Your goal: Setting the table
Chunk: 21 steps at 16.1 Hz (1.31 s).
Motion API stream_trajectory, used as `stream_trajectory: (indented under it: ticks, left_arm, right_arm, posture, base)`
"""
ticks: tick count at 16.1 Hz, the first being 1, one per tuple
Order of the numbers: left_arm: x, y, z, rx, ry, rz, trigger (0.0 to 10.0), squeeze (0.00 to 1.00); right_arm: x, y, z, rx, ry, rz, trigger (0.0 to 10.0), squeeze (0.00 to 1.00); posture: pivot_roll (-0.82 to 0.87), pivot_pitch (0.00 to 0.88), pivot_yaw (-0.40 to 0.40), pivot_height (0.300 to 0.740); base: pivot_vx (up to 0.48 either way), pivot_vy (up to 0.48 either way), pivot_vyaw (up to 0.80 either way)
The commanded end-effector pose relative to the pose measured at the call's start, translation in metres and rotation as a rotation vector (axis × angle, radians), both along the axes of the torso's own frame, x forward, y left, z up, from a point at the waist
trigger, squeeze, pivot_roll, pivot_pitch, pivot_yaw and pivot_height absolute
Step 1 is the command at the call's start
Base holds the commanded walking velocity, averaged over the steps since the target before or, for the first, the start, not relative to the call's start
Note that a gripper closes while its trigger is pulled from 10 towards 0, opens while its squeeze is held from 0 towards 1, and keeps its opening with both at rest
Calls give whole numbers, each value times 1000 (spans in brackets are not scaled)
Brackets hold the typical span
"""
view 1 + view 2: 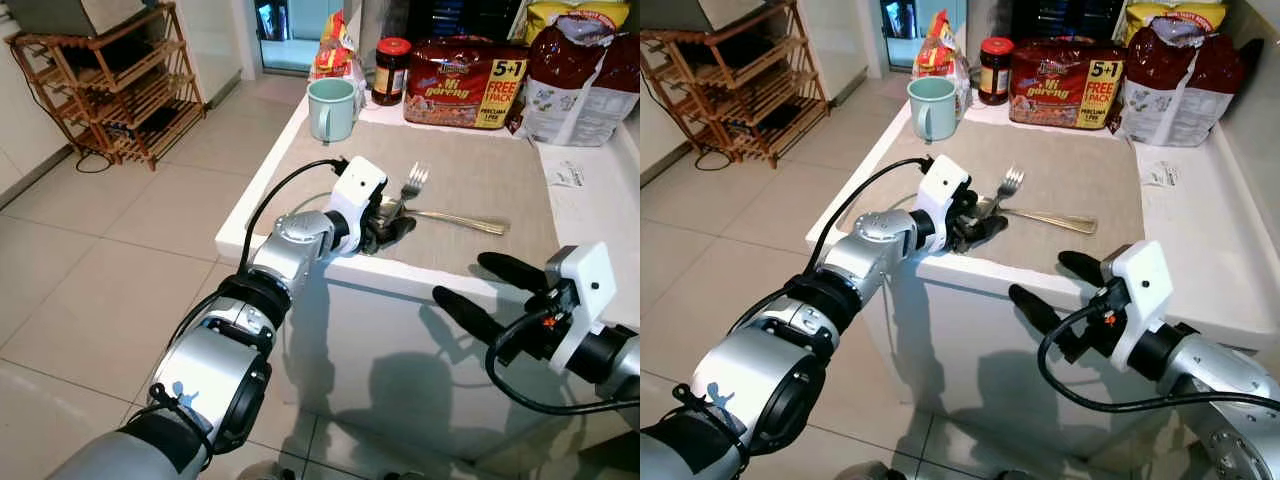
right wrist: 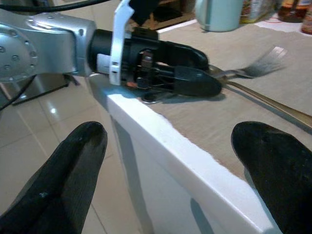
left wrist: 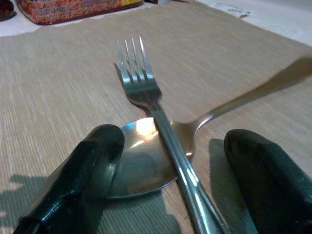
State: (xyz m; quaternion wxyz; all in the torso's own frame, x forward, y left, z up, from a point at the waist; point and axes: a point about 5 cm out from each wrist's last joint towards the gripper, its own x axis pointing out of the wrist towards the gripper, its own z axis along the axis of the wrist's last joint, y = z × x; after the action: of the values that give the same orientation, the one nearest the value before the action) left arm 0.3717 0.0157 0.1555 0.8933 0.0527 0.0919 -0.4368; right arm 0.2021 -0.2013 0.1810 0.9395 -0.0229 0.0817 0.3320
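Our left gripper (image 3: 165, 165) is down on the brown mat (image 1: 470, 180) on the white table (image 1: 590, 210), open, one finger on each side of the fork (image 3: 161, 122). The fork lies across the bowl of the spoon (image 3: 146, 156). We think we should squeeze only the fork handle and lift slowly, so the spoon stays put. Our right gripper (image 1: 490, 285) hangs open by the table's edge, holding nothing. A green mug (image 1: 332, 108) stands near. The red pack (image 1: 462, 82) says "Mi goreng" and "5+1 FREE PACK".
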Motion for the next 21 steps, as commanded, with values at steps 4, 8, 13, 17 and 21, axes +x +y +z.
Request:
stream_trajectory:
  ticks: [4, 8, 13, 17, 21]
  left_arm:
    - [-2, -5, -1, 12, 3, -42, 4235, 0]
    - [-2, -5, -4, 50, -5, -48, 0, 0]
    - [-3, -2, -9, 94, -8, -55, 0, 0]
    - [-2, -3, -6, 84, -30, -51, 0, 0]
    - [0, -1, -1, 79, -71, -59, 0, 0]
  right_arm:
    - [-4, 4, 2, -16, 3, 27, 10000, 0]
    - [-5, 3, 2, -23, 8, 30, 10000, 0]
    - [-5, 4, 0, -28, 15, 35, 10000, 0]
    - [-6, 3, -1, -32, 18, 35, 10000, 0]
    - [-6, 3, -2, -32, 22, 36, 10000, 0]
  posture:
    - [-106, 8, 55, 740]
    - [-104, 4, 55, 740]
    - [-107, 1, 57, 740]
    - [-105, 2, 53, 740]
    - [-103, 4, 50, 740]
  base:
    - [0, 0, 0]
    - [0, 0, 0]
    - [0, 0, 0]
    - [0, 0, 0]
    - [0, 0, 0]
